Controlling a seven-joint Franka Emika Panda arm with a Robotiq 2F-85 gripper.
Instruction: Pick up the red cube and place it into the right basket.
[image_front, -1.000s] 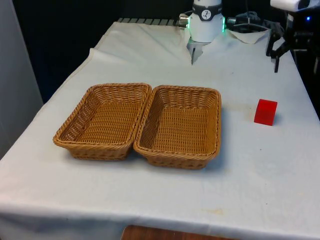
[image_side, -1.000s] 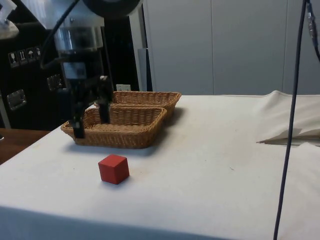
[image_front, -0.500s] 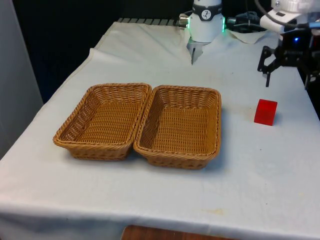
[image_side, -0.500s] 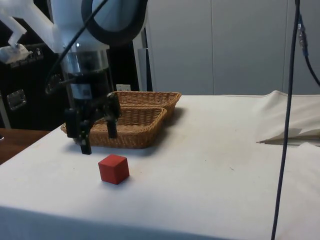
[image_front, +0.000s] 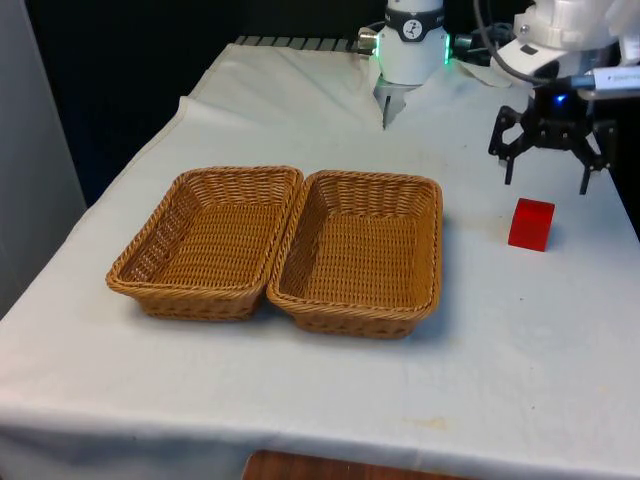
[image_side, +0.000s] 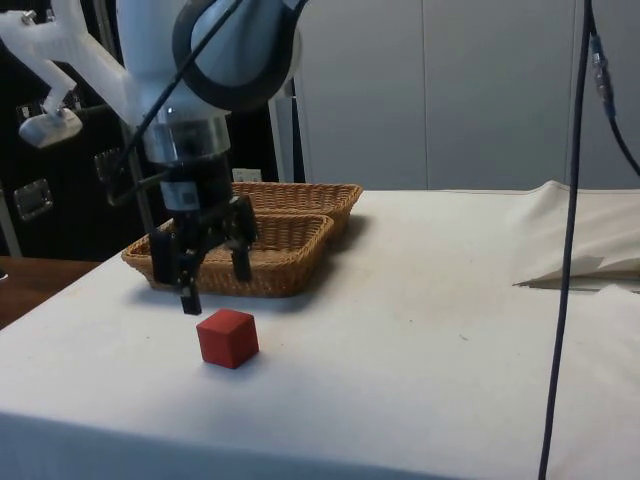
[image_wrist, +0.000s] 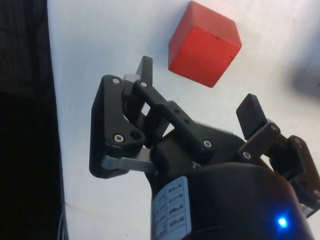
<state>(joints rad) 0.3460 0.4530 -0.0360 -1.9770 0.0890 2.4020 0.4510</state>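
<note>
White cloth covers the table in the front view, with black curtains behind. Two wicker baskets sit side by side, touching: the left basket and the right basket. The red cube rests on the cloth well to the front view's right of them, one corner turned toward the camera; being a cube, it has no long axis. The gripper hangs above and just behind it, fingers spread, touching nothing. A second ago it was farther toward the front view's right and higher; it has come in closer to the cube, which has not moved.

From the side, with dark cabinets and pale panels behind, the cube sits flat near the table edge, and the gripper hovers just above it, nearer than before.

At the wrist, the open gripper has the cube just beyond its fingers.
</note>
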